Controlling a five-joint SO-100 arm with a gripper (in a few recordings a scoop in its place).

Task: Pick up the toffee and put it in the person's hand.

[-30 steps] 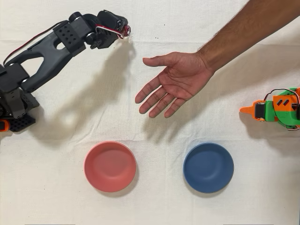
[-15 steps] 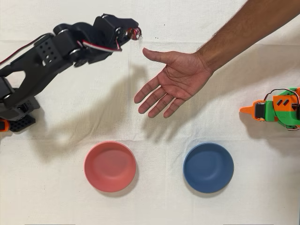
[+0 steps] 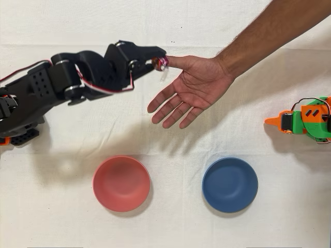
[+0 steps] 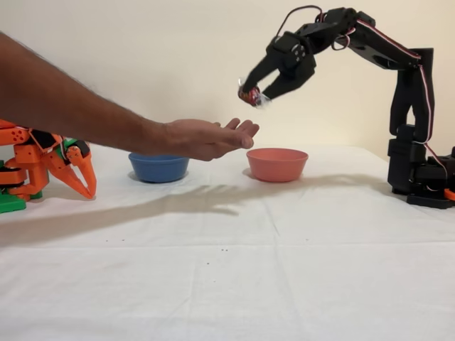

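The toffee [image 3: 160,63] [image 4: 249,94], a small sweet in shiny dark-red foil with a clear twisted end, is pinched in my black gripper [image 3: 158,59] [image 4: 251,91], which is shut on it. In the overhead view it hangs right at the thumb tip of the person's hand [image 3: 194,88]. The fixed view shows the toffee raised well above the fingertips of the person's hand [image 4: 202,138], which is held open, palm up, over the table.
A red bowl [image 3: 121,183] [image 4: 276,163] and a blue bowl [image 3: 229,184] [image 4: 158,167] stand on the white cloth. The idle orange arm [image 3: 305,120] [image 4: 39,162] sits at the table's edge. The person's forearm [image 3: 269,31] reaches in from the overhead view's upper right.
My arm has swung right and slightly down in the overhead view, carrying the toffee from over open cloth to the hand's thumb tip. The hand stayed nearly still.
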